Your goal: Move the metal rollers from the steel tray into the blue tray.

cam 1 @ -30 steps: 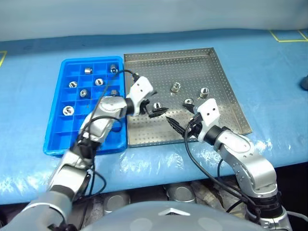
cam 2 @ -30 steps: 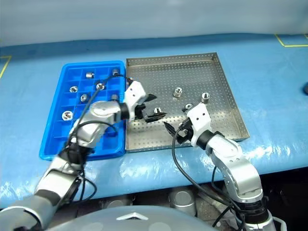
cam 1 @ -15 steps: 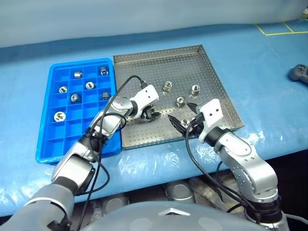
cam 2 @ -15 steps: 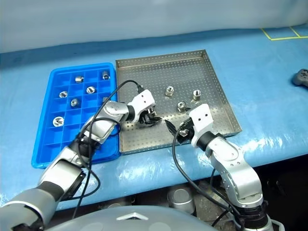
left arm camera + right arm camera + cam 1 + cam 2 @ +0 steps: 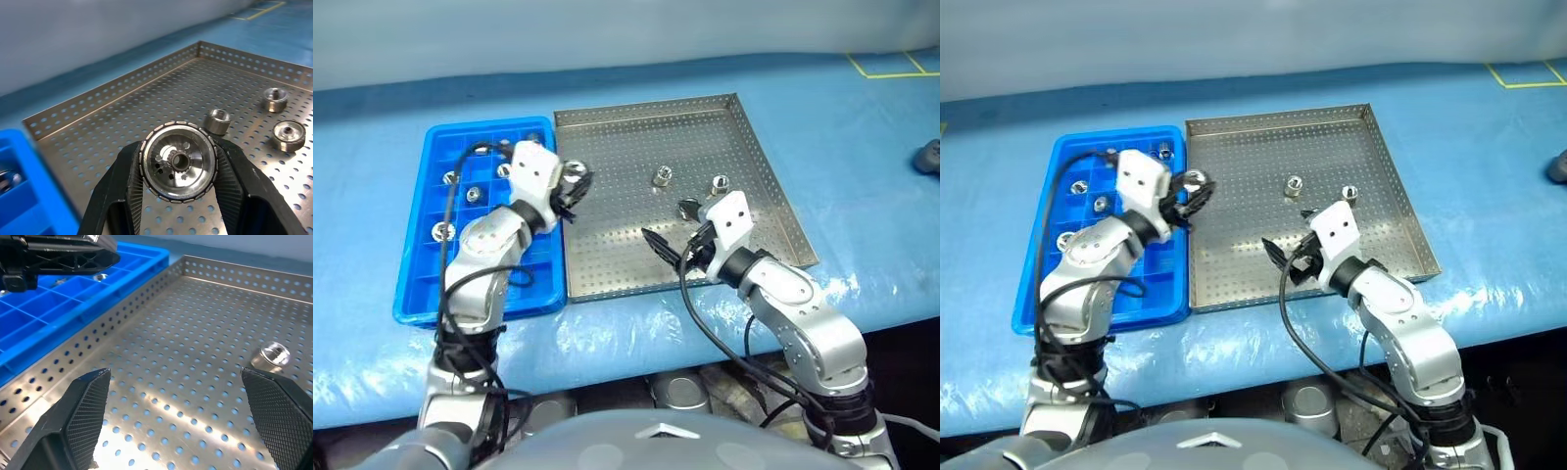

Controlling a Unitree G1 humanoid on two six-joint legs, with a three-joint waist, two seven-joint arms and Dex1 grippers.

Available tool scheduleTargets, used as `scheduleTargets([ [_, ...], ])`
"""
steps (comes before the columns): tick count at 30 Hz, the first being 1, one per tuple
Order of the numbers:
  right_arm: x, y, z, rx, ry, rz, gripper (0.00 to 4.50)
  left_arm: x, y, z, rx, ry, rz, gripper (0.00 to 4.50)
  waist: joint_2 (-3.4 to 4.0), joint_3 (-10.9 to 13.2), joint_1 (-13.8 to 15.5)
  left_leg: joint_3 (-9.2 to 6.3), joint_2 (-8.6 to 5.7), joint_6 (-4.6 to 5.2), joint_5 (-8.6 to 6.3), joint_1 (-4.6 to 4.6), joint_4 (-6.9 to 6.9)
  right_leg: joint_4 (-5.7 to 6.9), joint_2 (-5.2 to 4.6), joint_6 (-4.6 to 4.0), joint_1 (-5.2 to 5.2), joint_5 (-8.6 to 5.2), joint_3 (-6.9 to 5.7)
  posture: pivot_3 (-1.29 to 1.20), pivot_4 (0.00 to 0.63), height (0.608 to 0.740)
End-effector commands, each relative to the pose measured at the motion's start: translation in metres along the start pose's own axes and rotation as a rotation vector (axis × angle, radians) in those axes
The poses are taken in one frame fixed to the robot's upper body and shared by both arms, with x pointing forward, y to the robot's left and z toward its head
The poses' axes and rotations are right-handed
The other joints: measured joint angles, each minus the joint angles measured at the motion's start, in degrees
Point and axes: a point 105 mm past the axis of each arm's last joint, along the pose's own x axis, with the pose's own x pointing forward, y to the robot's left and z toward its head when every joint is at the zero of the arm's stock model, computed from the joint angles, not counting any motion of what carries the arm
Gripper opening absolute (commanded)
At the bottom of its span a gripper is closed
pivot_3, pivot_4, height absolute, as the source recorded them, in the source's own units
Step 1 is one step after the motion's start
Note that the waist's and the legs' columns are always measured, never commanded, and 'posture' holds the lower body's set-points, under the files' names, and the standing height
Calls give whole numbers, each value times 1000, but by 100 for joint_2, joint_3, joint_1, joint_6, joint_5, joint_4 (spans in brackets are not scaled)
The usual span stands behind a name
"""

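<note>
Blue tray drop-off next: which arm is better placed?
Left. Its end effector is shut on a roller beside the blue tray; the right end effector is open over the steel tray.

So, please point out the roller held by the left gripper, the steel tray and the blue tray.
held roller (image 5: 178, 162), left wrist view, its round face.
steel tray (image 5: 646, 105), left eye view, far rim.
blue tray (image 5: 478, 309), left eye view, near rim.

blue tray (image 5: 421, 294) left — touching steel tray (image 5: 773, 186) | rollers (image 5: 662, 176) in both
</note>
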Motion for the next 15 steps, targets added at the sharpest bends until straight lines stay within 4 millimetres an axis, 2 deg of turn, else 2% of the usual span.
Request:
scheduleTargets([
  [1, 13, 19, 12, -16, -44, 124, 4500, -38, 44, -10, 63, 32, 308, 1709, 0, 0, 34, 0, 1, 0, 0, 3, 0, 0, 1, 0, 0, 0, 0, -43, 150, 740],
  [3, 19, 28, 14, -22, -47, 182, 4500, -54, 55, -25, 69, 94, 391, 1709, -3, 0, 142, -2, 1, 0, 0, 2, -1, 1, 0, -1, 0, 0, -2, -17, 150, 740],
  [7, 25, 35, 16, -27, -51, 231, 4500, -68, 63, -38, 38, 148, 475, 1709, -8, 2, 446, -8, -4, -4, 2, -2, 4, -1, -7, 1, 3, 1, -13, 12, 150, 740],
  [10, 27, 38, 17, -27, -54, 254, 4500, -71, 58, -47, 15, 189, 453, 1709, -9, 1, 565, -7, -8, -5, 2, -2, 5, -7, -12, 2, 8, 2, -15, 17, 150, 740],
  [15, 26, 39, 17, -23, -56, 253, 4500, -69, 47, -57, -4, 239, 381, 1709, -8, 1, 570, -8, -4, -5, 2, 0, 0, -7, -8, 1, 6, 2, -15, -4, 150, 740],
])
